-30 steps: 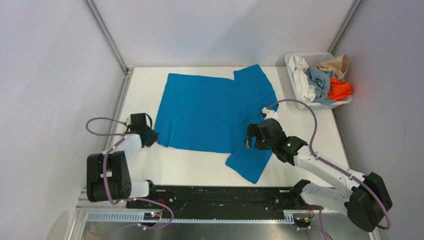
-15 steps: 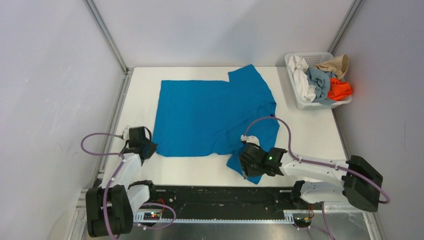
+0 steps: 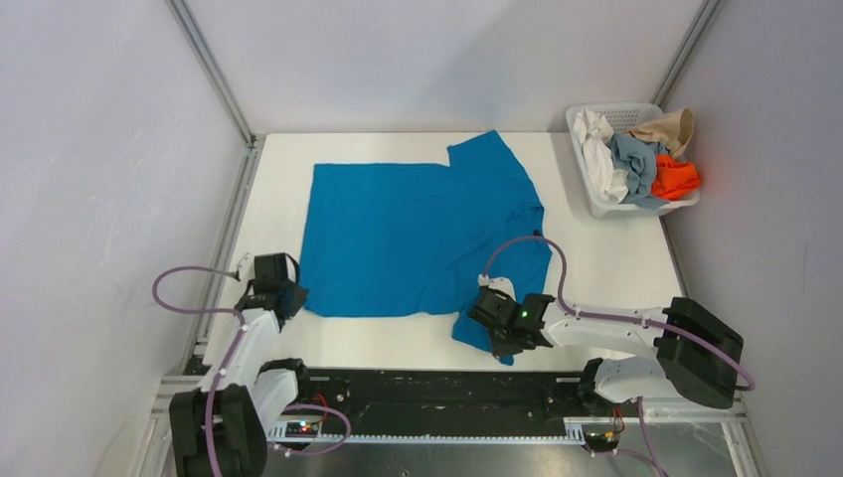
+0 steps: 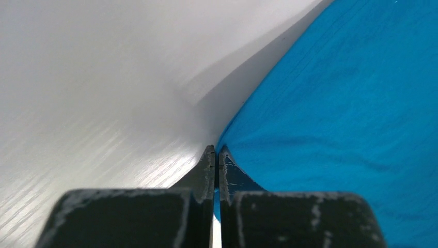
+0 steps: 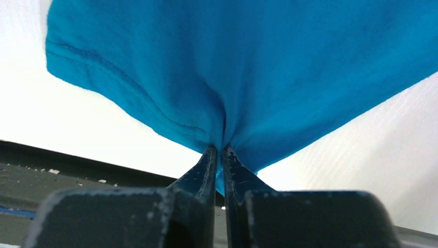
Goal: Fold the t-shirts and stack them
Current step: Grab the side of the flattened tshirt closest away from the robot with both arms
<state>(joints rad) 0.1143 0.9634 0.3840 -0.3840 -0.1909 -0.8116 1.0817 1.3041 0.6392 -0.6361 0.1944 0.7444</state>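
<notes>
The blue t-shirt lies spread and mostly flat across the middle of the white desk, its hem toward the left and its collar end toward the right; the far sleeve points to the back edge and the near sleeve runs down toward the arms' bases.

The left end effector sits low at the shirt's near left corner; in the left wrist view its fingers are pressed together, with blue cloth showing right at the tips and in the slit between them, so it is clamped on that corner; the bare desk fills the left half of that view.

The right end effector is at the tip of the near sleeve, close to the desk's near edge; in the right wrist view its fingers are closed on the sleeve, the blue t-shirt puckers into a fold where they pinch it, and the stitched hem runs just to the left of the grip.

At the far right corner stands a white lattice basket; heaped in it are a white t-shirt, a grey-blue t-shirt, a tan t-shirt draped over the rim, and an orange t-shirt; this heap is well apart from the blue one.
</notes>
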